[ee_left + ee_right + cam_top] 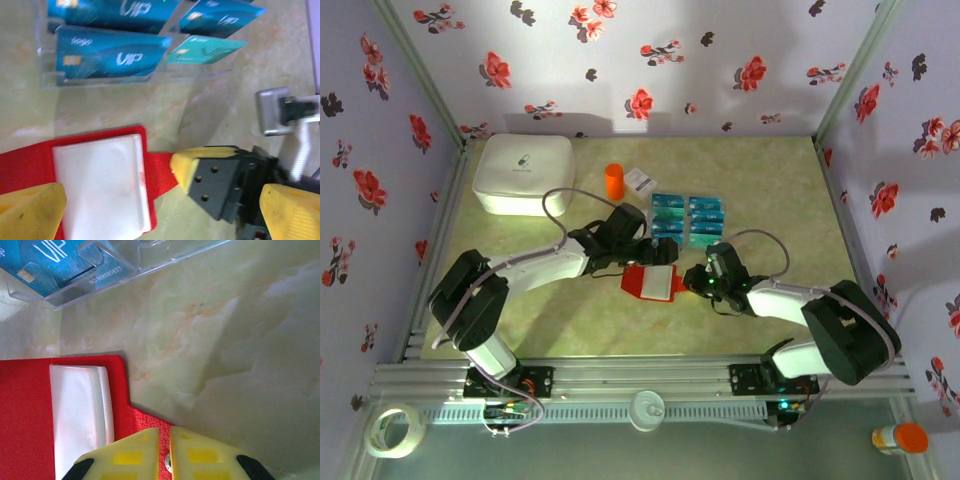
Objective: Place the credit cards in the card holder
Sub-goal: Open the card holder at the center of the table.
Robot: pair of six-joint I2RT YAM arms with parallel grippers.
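Both arms have white link covers w/ black joint housings: left arm (535, 268) at lower left of top view, right arm (790, 300) at lower right. A thin grey cable (548, 203) loops over each one. Small green light (705, 289) glows beside right gripper (697, 280). Fingers are yellow plastic, blunt wedge shape; left fingers (30, 212) are in bottom corners of left wrist view. Right wrist view, bottom: yellow pads (132, 455) w/ recessed squares, black corner patches, red strap's metal snap btw them.
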